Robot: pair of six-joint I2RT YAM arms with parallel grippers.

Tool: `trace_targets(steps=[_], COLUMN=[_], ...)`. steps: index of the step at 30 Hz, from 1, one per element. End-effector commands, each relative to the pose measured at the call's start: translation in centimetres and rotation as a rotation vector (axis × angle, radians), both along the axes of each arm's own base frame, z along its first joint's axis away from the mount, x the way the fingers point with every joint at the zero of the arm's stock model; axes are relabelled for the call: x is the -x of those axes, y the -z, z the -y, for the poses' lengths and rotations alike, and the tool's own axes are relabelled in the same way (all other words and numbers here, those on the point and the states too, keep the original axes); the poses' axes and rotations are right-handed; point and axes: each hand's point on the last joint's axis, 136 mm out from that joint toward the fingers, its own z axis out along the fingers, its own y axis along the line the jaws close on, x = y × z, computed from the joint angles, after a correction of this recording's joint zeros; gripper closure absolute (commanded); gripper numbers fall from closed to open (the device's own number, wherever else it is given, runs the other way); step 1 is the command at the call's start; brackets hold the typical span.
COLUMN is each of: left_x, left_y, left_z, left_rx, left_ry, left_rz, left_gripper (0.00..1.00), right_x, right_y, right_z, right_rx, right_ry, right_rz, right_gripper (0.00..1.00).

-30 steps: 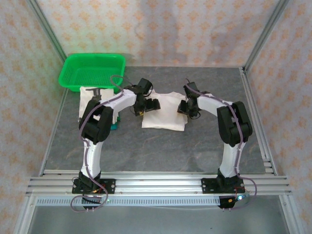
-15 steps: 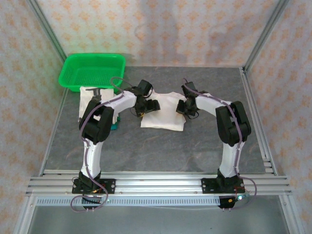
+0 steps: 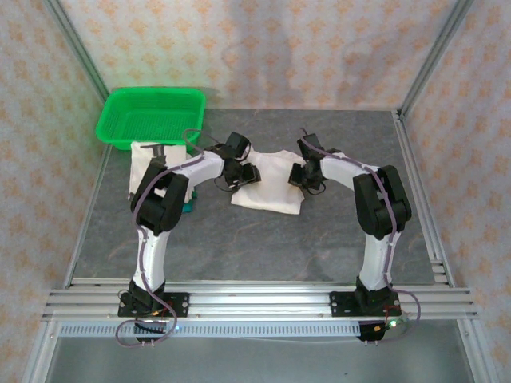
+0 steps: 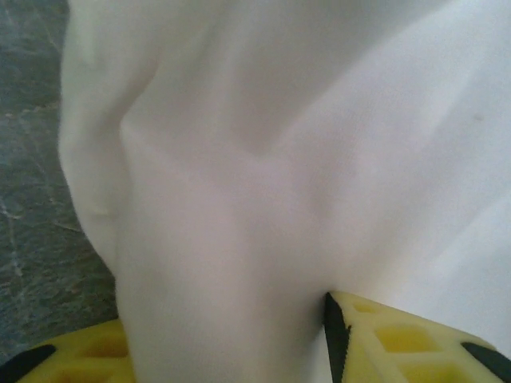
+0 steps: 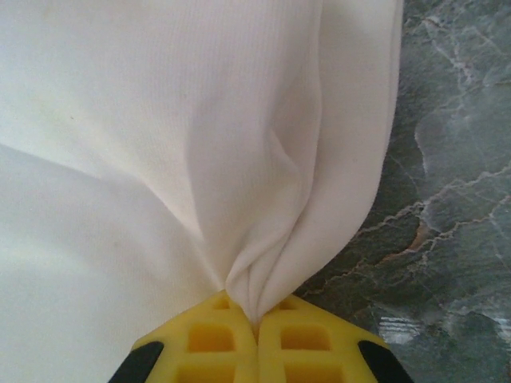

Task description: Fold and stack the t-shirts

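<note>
- The left pincer (image 3: 249, 173) has its fingers apart with a ridge of the shirt (image 3: 267, 191) bulging between them. Whether they clamp it I cannot tell.
- A second shirt (image 3: 142, 158), left of that pincer, is half hidden under the left arm (image 3: 172, 191).
- The right pincer (image 5: 255, 323) is clenched on a gathered edge of the shirt.
- The shirt lies between the pincers, white, soft and creased.
</note>
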Motion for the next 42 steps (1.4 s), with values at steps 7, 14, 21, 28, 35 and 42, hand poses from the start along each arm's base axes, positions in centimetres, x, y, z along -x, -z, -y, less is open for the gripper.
trace_targets(steps=[7, 14, 21, 28, 35, 42], left_x=[-0.1, -0.6, -0.3, 0.6, 1.7, 2.5], left_y=[0.2, -1.7, -3.7, -7.8, -10.9, -14.3], left_z=[2.9, 0.5, -3.5, -7.0, -10.7, -14.8], left_rx=[0.101, -0.042, -0.297, -0.454, -0.625, -0.838], left_ry=[0.060, 0.064, 0.126, 0.117, 0.086, 0.075], left_rz=[0.039, 0.144, 0.212, 0.302, 0.343, 0.379], left_gripper=[0.86, 1.00, 1.00, 1.00, 1.00, 1.00], right_x=[0.3, -0.1, -0.5, -0.1, 0.5, 0.7], right_y=[0.1, -1.6, -4.5, -6.6, -7.5, -7.8], right_z=[-1.0, -1.2, -0.2, -1.2, -4.1, -6.0], right_rx=[-0.040, -0.075, -0.077, -0.097, -0.150, -0.176], right_ry=[-0.017, -0.015, 0.018, -0.054, -0.156, -0.207], right_rz=[0.003, 0.078, 0.204, 0.290, 0.339, 0.345], right_gripper=[1.00, 0.80, 0.22, 0.13, 0.13, 0.13])
